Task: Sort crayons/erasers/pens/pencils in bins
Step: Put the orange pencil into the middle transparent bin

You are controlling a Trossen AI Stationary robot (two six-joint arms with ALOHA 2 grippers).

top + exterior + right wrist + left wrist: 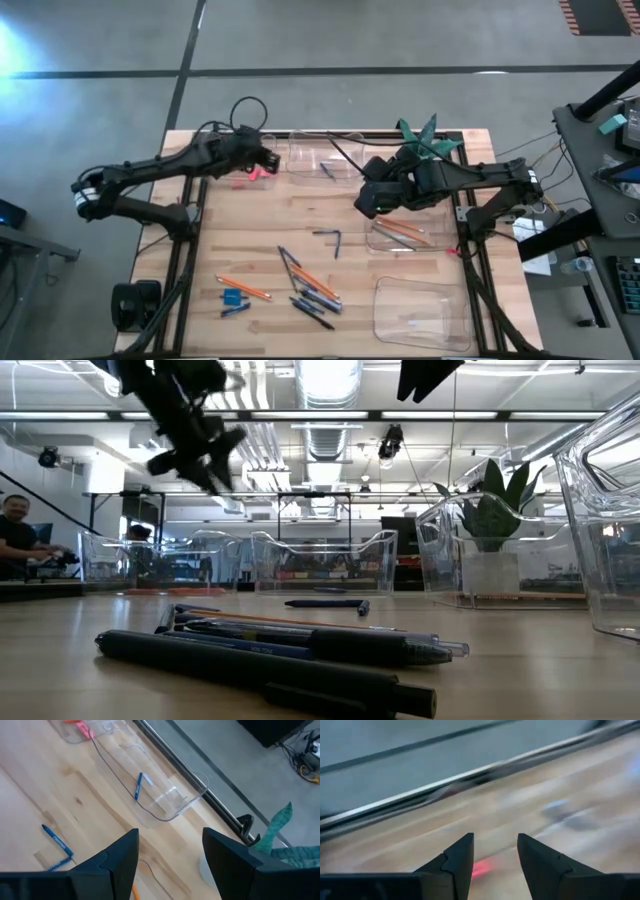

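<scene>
My left gripper (268, 160) is open above the far-left clear bin (262, 143); in the left wrist view (495, 855) a pink eraser (481, 868) shows blurred below the gap between its fingers. Pink erasers (255, 175) lie there, also seen in the right wrist view (82, 727). My right gripper (368, 203) is open and empty (170, 855), above the table between the bin holding blue crayons (328, 168) and the bin holding orange pencils (405, 232). Loose pens and crayons (312, 292), two orange pencils (243, 288) and a blue eraser (235, 296) lie on the near table.
A fourth clear bin (420, 312) stands at the near right. Two blue crayons (328, 237) lie mid-table. A green plant (422, 138) stands at the far edge behind my right arm. Dark pens (270, 670) lie close to the low camera. A person (15, 530) sits far off in the room.
</scene>
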